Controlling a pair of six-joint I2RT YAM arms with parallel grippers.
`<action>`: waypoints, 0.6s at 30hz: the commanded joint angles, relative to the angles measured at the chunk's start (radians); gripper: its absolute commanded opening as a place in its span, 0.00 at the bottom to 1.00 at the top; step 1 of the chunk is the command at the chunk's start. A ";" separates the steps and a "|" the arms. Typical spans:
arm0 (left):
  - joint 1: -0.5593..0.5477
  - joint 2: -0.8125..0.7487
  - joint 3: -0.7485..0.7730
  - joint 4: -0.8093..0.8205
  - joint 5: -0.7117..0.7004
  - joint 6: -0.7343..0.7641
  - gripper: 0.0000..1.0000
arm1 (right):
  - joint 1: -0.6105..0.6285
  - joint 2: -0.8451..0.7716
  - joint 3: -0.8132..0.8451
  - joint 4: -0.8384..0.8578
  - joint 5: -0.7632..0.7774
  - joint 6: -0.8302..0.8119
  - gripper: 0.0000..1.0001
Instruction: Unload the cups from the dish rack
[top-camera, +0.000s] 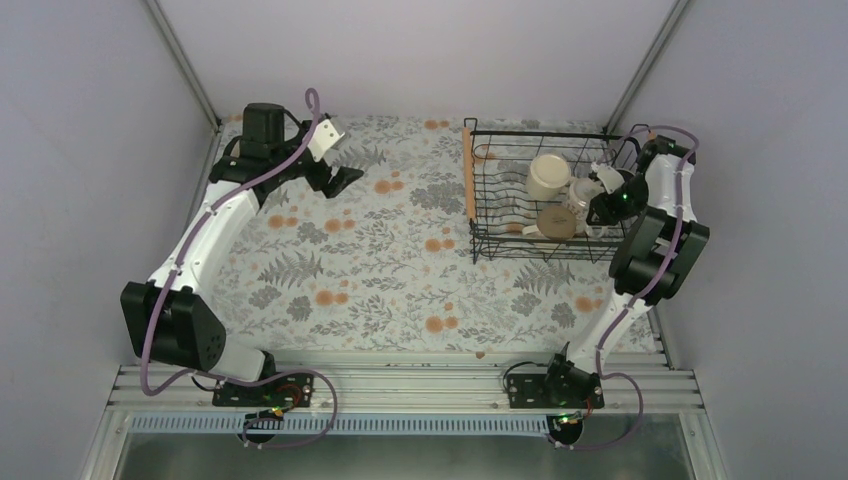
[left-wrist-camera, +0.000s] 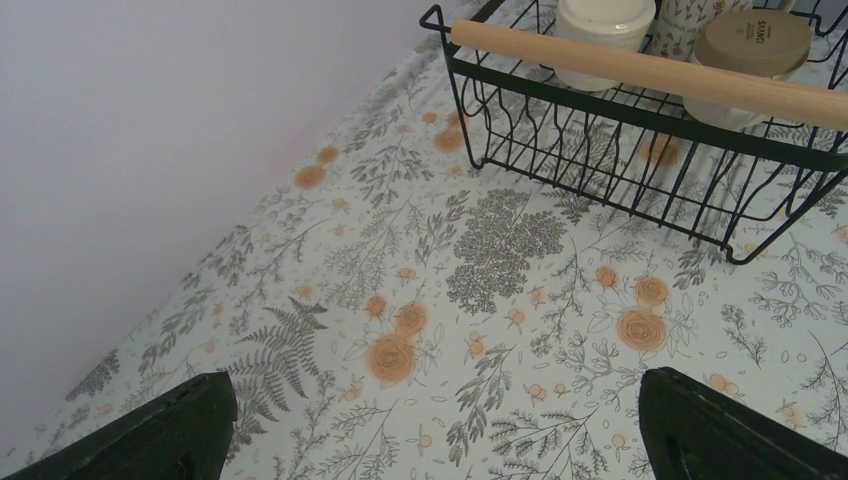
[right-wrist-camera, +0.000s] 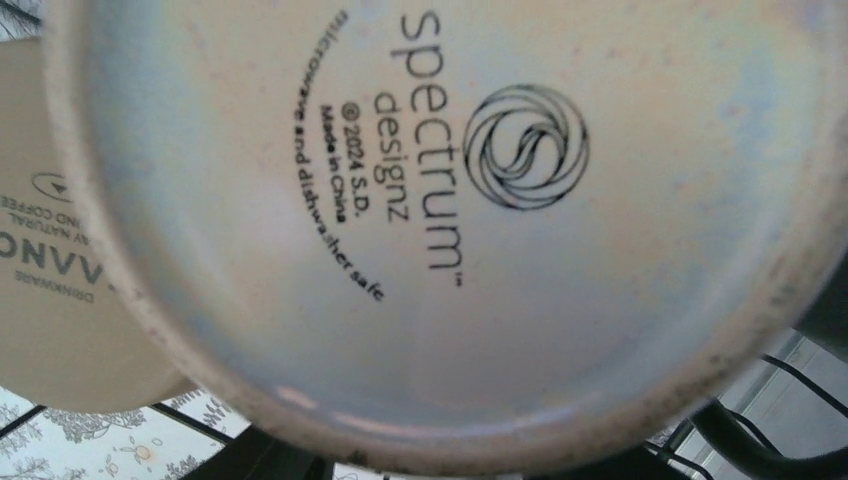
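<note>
The black wire dish rack (top-camera: 480, 215) stands at the right and also shows in the left wrist view (left-wrist-camera: 640, 130). It holds a tall cream cup (top-camera: 548, 175), a beige cup (top-camera: 557, 222) turned upside down and a patterned white cup (top-camera: 583, 192). My right gripper (top-camera: 602, 196) reaches into the rack's right side at the patterned cup. In the right wrist view a pale cup base (right-wrist-camera: 450, 200) printed "spectrum designz" fills the frame and hides the fingers. The beige cup's base (right-wrist-camera: 50, 290) is beside it. My left gripper (left-wrist-camera: 437, 400) is open and empty at the back left (top-camera: 335, 178).
The floral tablecloth (top-camera: 380, 270) covers the table. Grey walls close in the back and both sides. The rack's wooden bar handle (left-wrist-camera: 650, 72) faces the left gripper. A metal rail (top-camera: 400, 385) runs along the near edge.
</note>
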 joint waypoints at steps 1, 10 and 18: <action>-0.003 -0.031 -0.016 0.027 0.028 0.021 1.00 | 0.004 0.000 0.020 0.026 -0.033 0.005 0.41; -0.003 -0.033 -0.016 0.024 0.053 0.006 1.00 | 0.003 -0.051 0.004 0.021 -0.030 -0.014 0.13; -0.004 -0.039 -0.003 0.033 0.091 -0.036 1.00 | 0.004 -0.110 0.081 -0.006 -0.097 -0.030 0.04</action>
